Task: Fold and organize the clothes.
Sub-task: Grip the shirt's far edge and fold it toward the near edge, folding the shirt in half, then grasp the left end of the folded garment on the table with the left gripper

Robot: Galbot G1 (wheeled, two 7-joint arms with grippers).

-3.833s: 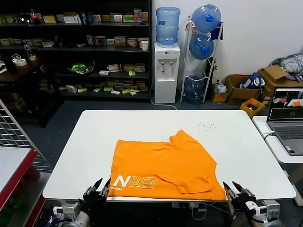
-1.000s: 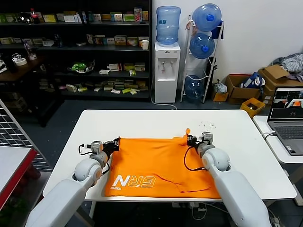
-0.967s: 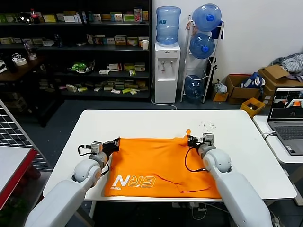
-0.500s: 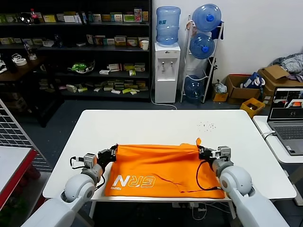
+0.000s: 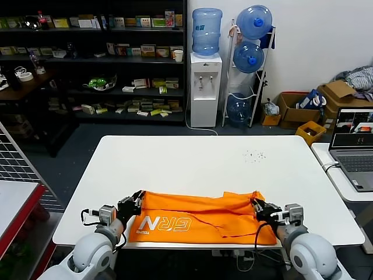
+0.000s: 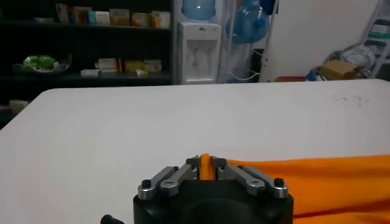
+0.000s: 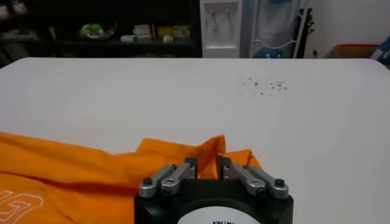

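Observation:
The orange T-shirt (image 5: 198, 214) lies folded into a narrow band along the white table's near edge, white "GRN" lettering at its left end. My left gripper (image 5: 133, 202) is shut on the shirt's left top corner; the left wrist view shows orange fabric (image 6: 206, 167) pinched between its fingers. My right gripper (image 5: 258, 209) is shut on the right top corner, with orange fabric (image 7: 210, 152) rising between its fingers. The shirt also shows in the left wrist view (image 6: 317, 182) and in the right wrist view (image 7: 73, 173).
The white table (image 5: 192, 160) stretches bare behind the shirt, with small dark specks (image 5: 254, 155) near its far right. A laptop (image 5: 354, 146) sits on a side table to the right. Shelves, a water dispenser and cardboard boxes stand beyond.
Both grippers have pulled the shirt's far edge toward the near edge of the table, folding the shirt over itself into a narrower band.

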